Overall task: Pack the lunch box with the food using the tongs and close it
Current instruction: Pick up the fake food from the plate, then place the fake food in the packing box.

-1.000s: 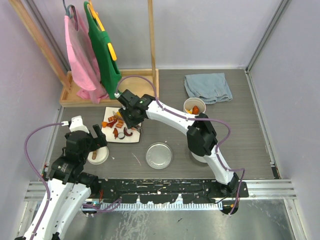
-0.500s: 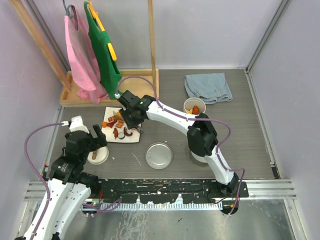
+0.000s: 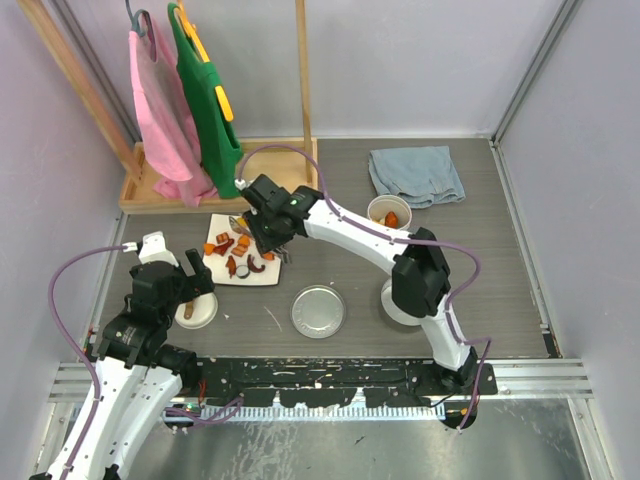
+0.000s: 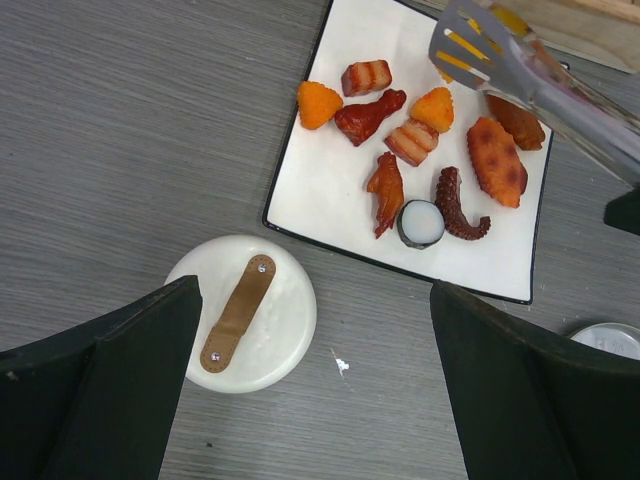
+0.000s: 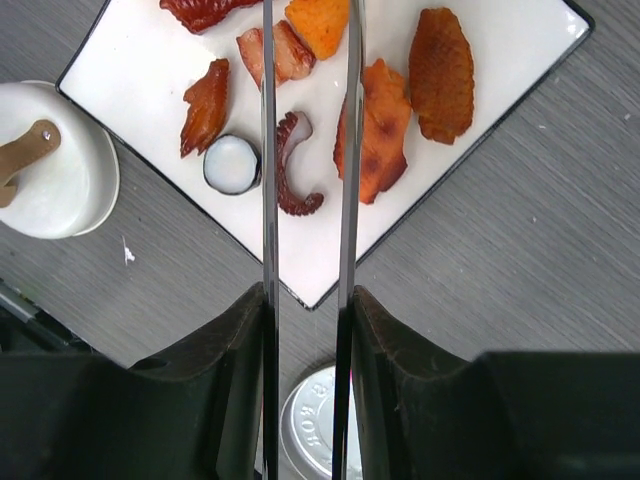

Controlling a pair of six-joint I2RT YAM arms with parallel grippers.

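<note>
The right end effector gripped the tongs over the plate; the left end effector stood wide open.

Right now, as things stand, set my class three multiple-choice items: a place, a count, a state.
1. Where is the white lid? A on the plate; B on the table beside the plate; C lifted in the air.
2. How many black-and-white rolls lie on the plate? A one; B three; C five.
3. What is the right gripper doing? A open, empty; B holding the lid; C shut on the tongs.
Key: B, it lies on bare table off the plate's corner; A, one roll shows; C, both tong arms run between its fingers.
</note>
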